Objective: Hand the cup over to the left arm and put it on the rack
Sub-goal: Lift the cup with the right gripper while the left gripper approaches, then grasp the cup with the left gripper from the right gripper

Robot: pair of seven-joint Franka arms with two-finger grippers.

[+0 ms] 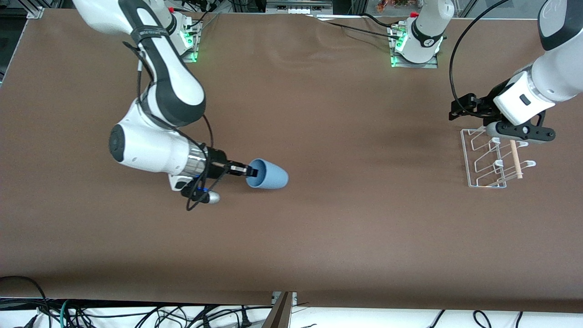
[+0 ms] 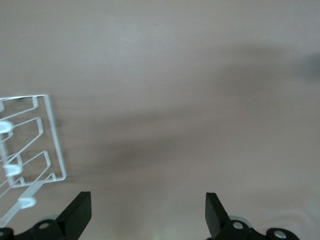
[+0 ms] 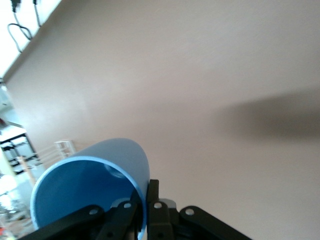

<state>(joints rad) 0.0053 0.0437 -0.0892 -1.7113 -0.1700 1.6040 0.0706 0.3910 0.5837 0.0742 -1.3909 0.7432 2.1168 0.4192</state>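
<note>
In the right wrist view the cup [image 3: 90, 190] is cut off at the picture's edge, and the right gripper [image 3: 142, 210] covers part of its rim; one finger sits inside the cup and one outside, their tips in sight. The rack [image 3: 65, 147] there is a small pale blur. In the left wrist view the rack [image 2: 35, 145] runs off the edge, its hook tips blurred, and the left gripper [image 2: 147, 212] shows only its fingertips. In the front view the left arm's wrist hides part of the rack [image 1: 489, 157].
</note>
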